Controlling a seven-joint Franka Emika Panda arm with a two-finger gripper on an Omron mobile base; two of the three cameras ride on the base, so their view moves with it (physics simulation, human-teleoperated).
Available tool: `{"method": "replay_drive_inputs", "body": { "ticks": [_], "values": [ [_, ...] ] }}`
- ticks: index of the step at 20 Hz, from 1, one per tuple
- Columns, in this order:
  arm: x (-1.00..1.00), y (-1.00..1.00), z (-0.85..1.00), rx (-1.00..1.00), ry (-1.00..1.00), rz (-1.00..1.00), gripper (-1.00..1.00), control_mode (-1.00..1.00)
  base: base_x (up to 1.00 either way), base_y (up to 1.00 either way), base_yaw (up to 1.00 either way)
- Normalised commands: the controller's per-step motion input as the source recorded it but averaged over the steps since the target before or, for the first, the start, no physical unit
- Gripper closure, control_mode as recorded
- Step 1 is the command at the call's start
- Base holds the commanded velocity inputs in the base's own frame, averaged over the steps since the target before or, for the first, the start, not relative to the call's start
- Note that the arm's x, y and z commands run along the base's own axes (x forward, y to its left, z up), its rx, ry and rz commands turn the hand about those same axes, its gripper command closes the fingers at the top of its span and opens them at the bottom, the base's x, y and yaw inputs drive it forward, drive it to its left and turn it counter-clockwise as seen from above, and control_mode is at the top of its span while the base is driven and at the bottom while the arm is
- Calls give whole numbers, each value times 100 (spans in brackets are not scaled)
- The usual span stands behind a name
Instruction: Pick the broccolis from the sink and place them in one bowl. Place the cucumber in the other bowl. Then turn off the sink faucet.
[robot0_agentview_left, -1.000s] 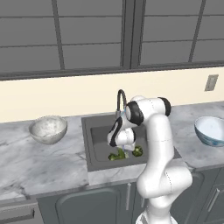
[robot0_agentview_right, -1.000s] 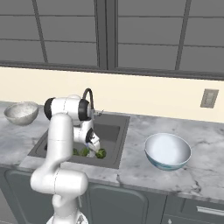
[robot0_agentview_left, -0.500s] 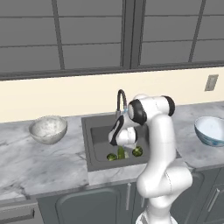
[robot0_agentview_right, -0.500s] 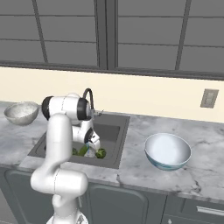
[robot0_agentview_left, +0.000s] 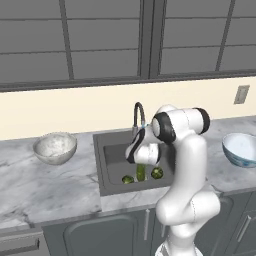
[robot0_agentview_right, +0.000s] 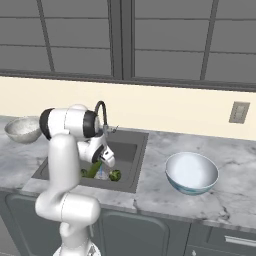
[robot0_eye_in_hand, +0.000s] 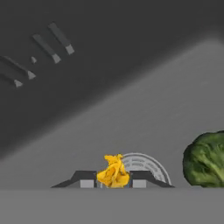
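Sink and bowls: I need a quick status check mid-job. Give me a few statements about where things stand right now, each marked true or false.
1. Both the speckled bowl and the blue-rimmed bowl hold nothing. True.
2. The gripper hangs over the speckled bowl. False: it is down in the sink.
3. The cucumber lies in the blue-rimmed bowl. False: it is in the sink, right under the gripper.
4. In the hand view, a broccoli sits on the sink floor beside the drain. True.

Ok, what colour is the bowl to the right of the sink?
White inside with a light blue rim and outer pattern, the bowl shows best in the right base view.
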Motion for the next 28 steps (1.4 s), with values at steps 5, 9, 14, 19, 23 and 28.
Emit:
{"method": "replay_drive_inputs", "body": {
  "ticks": [5, 9, 14, 19, 23, 28],
  "values": [
    [0, -23, 58, 4, -13, -5, 100, -100, 0, 0, 0],
    [0, -23, 57, 4, -13, -5, 100, -100, 0, 0, 0],
    [-1, -30, 51, 2, -12, -5, 100, -100, 0, 0, 0],
    [-18, -30, 55, 1, -15, -2, 100, -100, 0, 0, 0],
    [-32, -26, 50, 0, -12, 0, 100, -100, 0, 0, 0],
    [-43, -25, 47, 0, -9, 0, 100, -100, 0, 0, 0]
  ]
}}
